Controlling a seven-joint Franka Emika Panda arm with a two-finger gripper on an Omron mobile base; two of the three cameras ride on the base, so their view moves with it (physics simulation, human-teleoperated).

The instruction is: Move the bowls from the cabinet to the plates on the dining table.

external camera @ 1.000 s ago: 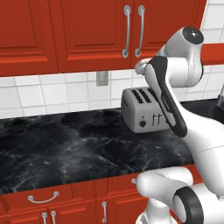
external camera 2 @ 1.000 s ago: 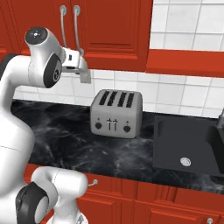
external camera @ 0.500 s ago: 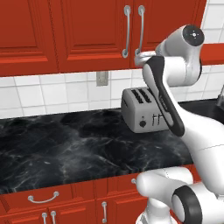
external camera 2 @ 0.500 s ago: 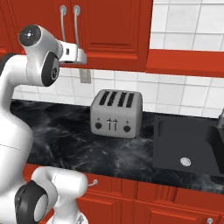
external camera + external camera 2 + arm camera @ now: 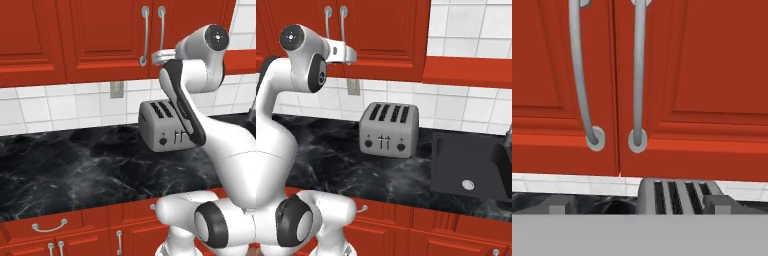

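Moved: arm has swung up and in toward the cabinet (image 5: 105, 35) since a second ago; hand now sits closer to the door handles, base views unchanged
Gripper: gripper (image 5: 634, 206) wide open, holding nothing; I see both finger tips (image 5: 557, 209) low in the hand view, well apart
Hand position: in the left base view the gripper (image 5: 161, 56) is just beside the lower end of the handles; in the right base view the gripper (image 5: 348, 53) is level with the cabinet's bottom rail
Cabinet: red wall cabinet (image 5: 381, 35), both doors shut; hand view looks straight at the door seam (image 5: 616, 85)
Handles: two long curved silver handles (image 5: 579, 75) either side of the seam, lower mounts near the bottom of the doors; I can't tell if a finger touches either
Bowls: hidden, I can't tell where they are with doors shut
Toaster: silver four-slot toaster (image 5: 388, 130) on the black marble counter (image 5: 75, 170), below the handles, against the white tile wall (image 5: 50, 107)
Outlet: grey wall outlet (image 5: 116, 89) left of the toaster
Sink: dark sink (image 5: 468, 167) to the right of the toaster
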